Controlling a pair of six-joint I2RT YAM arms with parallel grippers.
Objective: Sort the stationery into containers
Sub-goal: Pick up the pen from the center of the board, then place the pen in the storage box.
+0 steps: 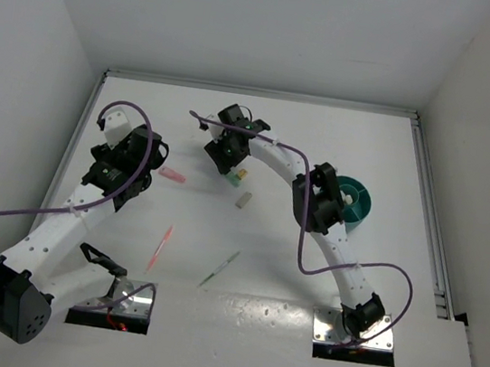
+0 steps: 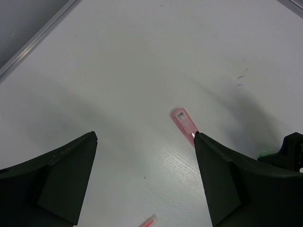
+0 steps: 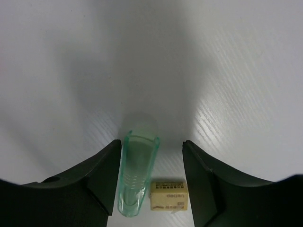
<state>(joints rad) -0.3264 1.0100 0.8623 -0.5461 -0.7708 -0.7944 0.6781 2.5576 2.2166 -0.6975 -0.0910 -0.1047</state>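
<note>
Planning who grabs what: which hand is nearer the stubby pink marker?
Left. The left hand hangs open well above the pink marker, which lies ahead of it. The right hand is farther off, over a green marker.

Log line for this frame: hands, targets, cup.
left hand: open, pink marker ahead on the table below | right hand: open, straddling green marker, yellow eraser | teal cup: no hand at it
</note>
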